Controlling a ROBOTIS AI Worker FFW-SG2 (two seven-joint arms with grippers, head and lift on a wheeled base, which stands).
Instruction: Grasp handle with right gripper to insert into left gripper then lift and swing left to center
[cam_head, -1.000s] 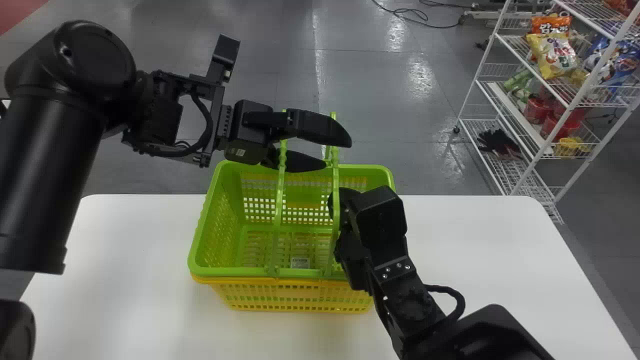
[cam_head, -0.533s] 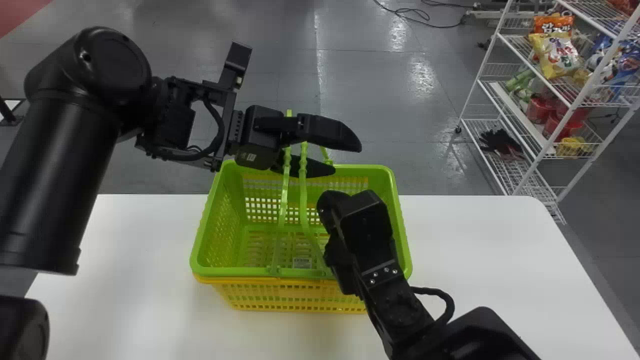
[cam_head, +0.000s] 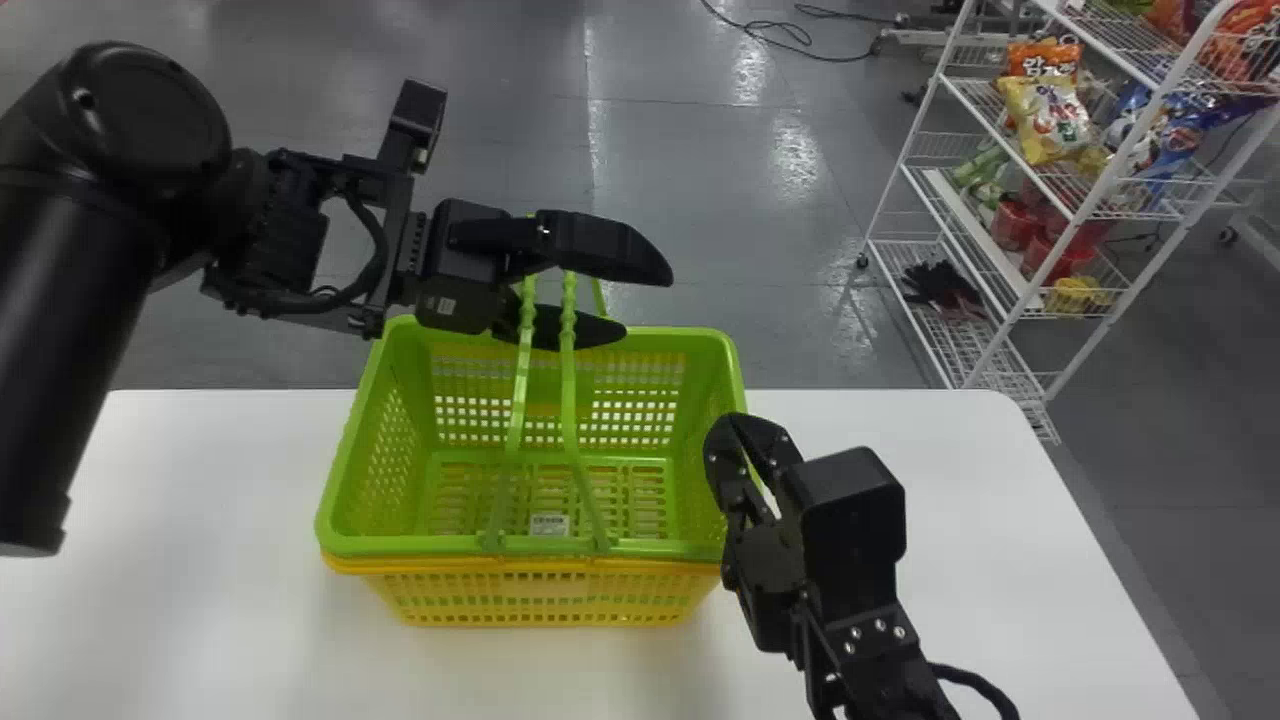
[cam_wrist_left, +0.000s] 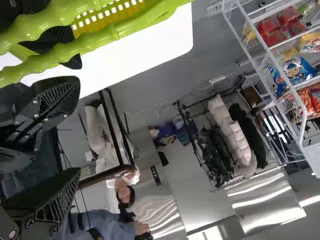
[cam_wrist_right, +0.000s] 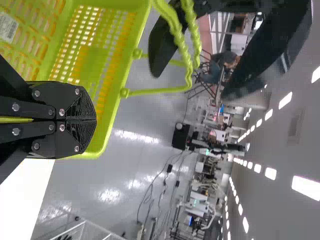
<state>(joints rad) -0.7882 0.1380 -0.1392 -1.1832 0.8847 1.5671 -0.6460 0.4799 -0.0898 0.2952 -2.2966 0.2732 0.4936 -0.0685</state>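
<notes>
A bright green rectangular plastic basket (cam_head: 420, 547) sits stacked with a yellow plastic basket (cam_head: 540, 603) on the white tabletop (cam_head: 960, 520), a small white label (cam_head: 549, 526) lying on its slatted floor, and its two slim green plastic handles (cam_head: 568, 400) stand raised over the opening. The black left gripper (cam_head: 648, 305) is up by the far side of the basket with its jaws spread apart, close to the handles. The black right gripper (cam_head: 735, 422) is at the basket's right end — jaws clenched together, tip to tip.
</notes>
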